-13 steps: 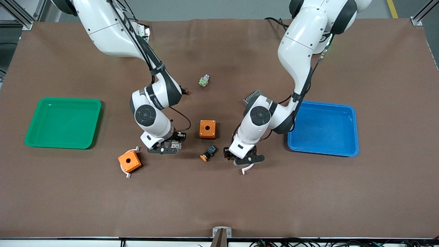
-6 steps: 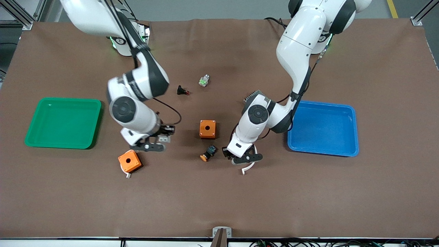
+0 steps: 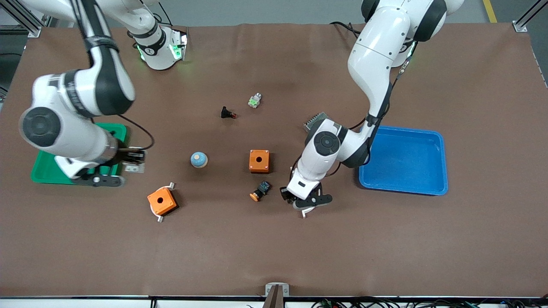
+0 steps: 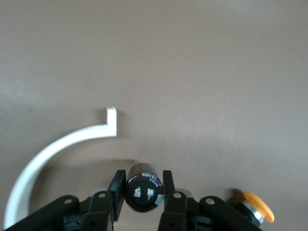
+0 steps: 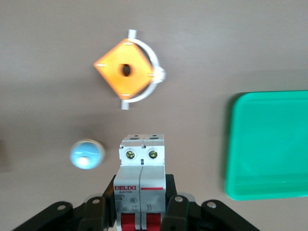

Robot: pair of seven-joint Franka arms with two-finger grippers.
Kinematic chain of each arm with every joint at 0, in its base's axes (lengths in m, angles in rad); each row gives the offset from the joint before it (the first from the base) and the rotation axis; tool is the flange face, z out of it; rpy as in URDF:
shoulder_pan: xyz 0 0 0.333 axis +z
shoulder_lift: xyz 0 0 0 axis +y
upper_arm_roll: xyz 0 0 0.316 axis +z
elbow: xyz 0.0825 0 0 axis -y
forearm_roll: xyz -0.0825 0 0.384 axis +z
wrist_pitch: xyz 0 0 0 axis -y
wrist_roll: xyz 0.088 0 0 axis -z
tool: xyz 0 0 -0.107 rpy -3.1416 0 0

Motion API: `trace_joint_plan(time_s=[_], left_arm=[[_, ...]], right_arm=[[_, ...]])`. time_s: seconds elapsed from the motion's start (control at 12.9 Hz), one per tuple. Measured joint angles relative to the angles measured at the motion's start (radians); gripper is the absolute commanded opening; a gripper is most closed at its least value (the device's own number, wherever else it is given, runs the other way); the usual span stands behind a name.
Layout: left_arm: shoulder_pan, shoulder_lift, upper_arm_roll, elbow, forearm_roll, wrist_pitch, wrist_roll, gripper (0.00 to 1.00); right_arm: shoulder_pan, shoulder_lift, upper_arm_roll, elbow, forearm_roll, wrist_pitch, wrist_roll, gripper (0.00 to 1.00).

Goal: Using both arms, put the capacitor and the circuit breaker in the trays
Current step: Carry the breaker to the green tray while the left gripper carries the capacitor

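My right gripper (image 5: 141, 192) is shut on the circuit breaker (image 5: 142, 168), a white-grey block with red levers. It holds the breaker above the brown table beside the green tray (image 5: 269, 144). In the front view this gripper (image 3: 97, 180) hangs at the tray's corner and the breaker shows in part at the fingertips. My left gripper (image 4: 141, 185) is shut on the capacitor (image 4: 141, 190), a small glossy black cylinder, low at the table. In the front view this gripper (image 3: 309, 201) is beside a black part with an orange cap (image 3: 260, 191), and the capacitor is hidden.
A blue tray (image 3: 402, 158) lies toward the left arm's end. Two orange boxes (image 3: 259, 161) (image 3: 162, 201), a blue-capped round part (image 3: 199, 159), a black part with a red tip (image 3: 227, 113) and a white-green part (image 3: 254, 100) lie mid-table. A white curved strip (image 4: 62, 144) lies by the left gripper.
My right arm has swung from mid-table to the green tray's corner with the circuit breaker, uncovering the blue-capped part. My left gripper has stayed almost in place over the white strip.
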Motion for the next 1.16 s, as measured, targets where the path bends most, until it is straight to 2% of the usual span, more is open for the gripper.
trace_joint_plan(time_s=[0.31, 0.47, 0.7, 0.85, 1.16], left_arm=[[0.109, -0.117, 0.002, 0.009, 0.000, -0.215, 0.030, 0.01], [0.170, -0.200, 0.003, -0.022, 0.000, -0.305, 0.085, 0.01], [0.294, -0.360, 0.004, -0.213, 0.000, -0.348, 0.358, 0.02], [0.396, -0.445, 0.004, -0.357, 0.000, -0.348, 0.557, 0.02], [0.553, -0.525, 0.003, -0.533, 0.000, -0.355, 0.790, 0.04]], right_arm=[[-0.172, -0.031, -0.004, -0.088, -0.009, 0.015, -0.277, 0.02], [-0.251, -0.031, -0.004, -0.150, -0.009, 0.088, -0.405, 0.02], [-0.341, -0.031, -0.004, -0.262, -0.009, 0.230, -0.561, 0.02], [-0.374, -0.030, -0.004, -0.305, -0.009, 0.258, -0.640, 0.03], [-0.388, -0.030, -0.003, -0.393, -0.008, 0.310, -0.743, 0.03]])
